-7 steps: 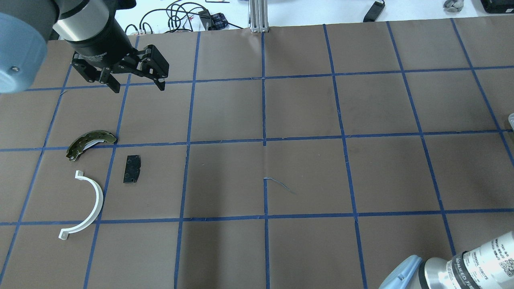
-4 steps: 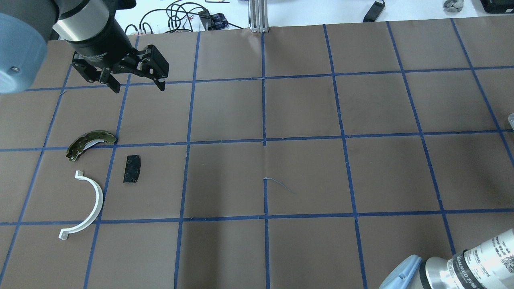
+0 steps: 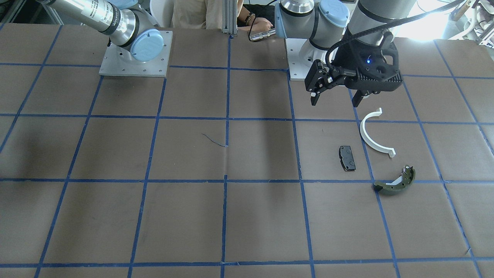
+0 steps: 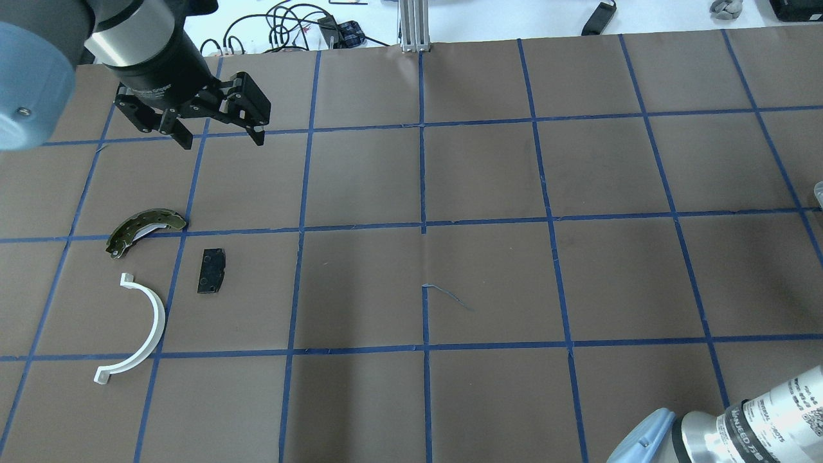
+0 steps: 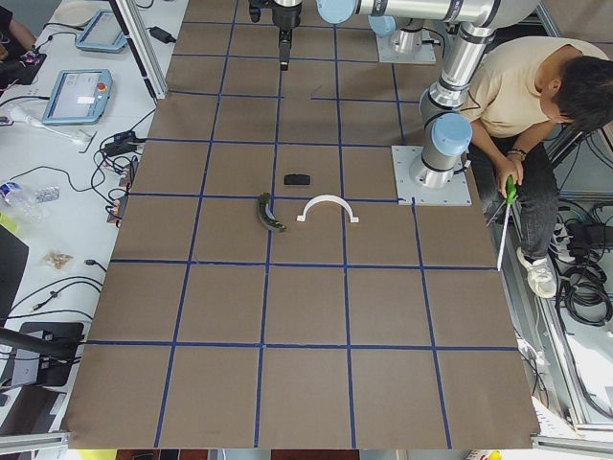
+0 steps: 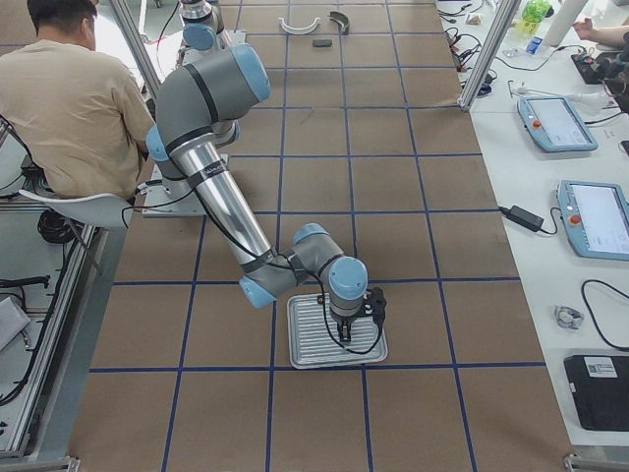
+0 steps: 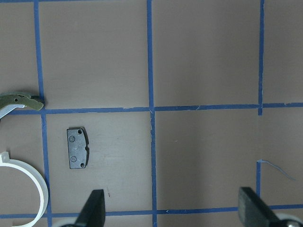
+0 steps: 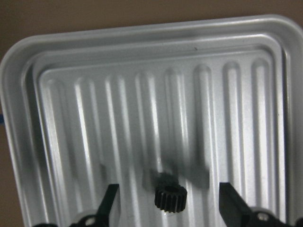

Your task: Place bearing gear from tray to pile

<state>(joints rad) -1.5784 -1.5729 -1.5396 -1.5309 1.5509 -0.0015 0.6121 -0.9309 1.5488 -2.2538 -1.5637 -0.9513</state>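
The bearing gear [image 8: 171, 197], small, black and toothed, lies on the ribbed silver tray [image 8: 142, 94]. My right gripper [image 8: 170, 208] is open just above the tray, its fingers [image 8: 110, 201] on either side of the gear and apart from it. The exterior right view shows this gripper [image 6: 346, 324] over the tray [image 6: 305, 349]. The pile lies far off on my left: a white half-ring [image 4: 138, 328], a black pad [image 4: 211, 271] and an olive brake shoe [image 4: 144, 230]. My left gripper [image 4: 222, 141] hangs open and empty beyond the pile.
The table is brown paper with a blue tape grid. A person sits behind the robot in the exterior right view [image 6: 69, 88]. Cables and tablets lie beyond the far table edge [image 4: 289, 26].
The right arm's wrist section has shifted very slightly at the overhead view's lower right. The left arm and the pile have not moved.
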